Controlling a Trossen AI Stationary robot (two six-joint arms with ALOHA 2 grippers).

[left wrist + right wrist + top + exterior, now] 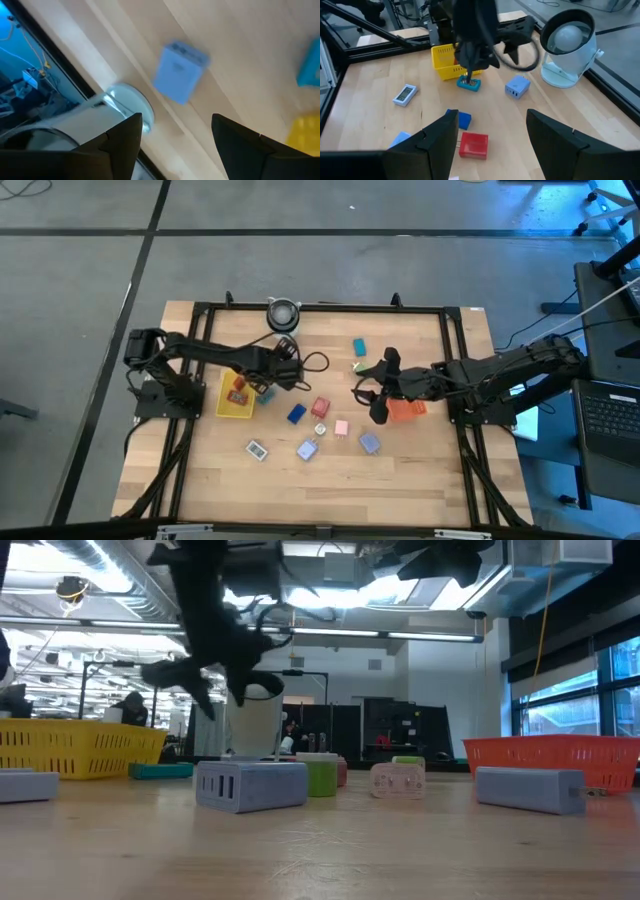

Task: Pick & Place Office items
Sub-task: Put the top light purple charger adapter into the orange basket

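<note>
Overhead, left tool (268,383) open beside yellow tray (236,406); right tool (490,131) open, fingertips cut off.

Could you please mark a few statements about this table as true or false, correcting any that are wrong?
1. The yellow tray lies on the left arm's side of the table. True.
2. The orange-red tray stands empty at the table's middle. False: it sits on the right arm's side, partly under that arm, and its contents cannot be seen.
3. The right gripper has its fingers apart with nothing between them. True.
4. The red item is inside the yellow tray. False: in the right wrist view it lies on the bare wood, next to a dark blue item.
5. The left gripper is shut. False: its fingers stand apart.
</note>
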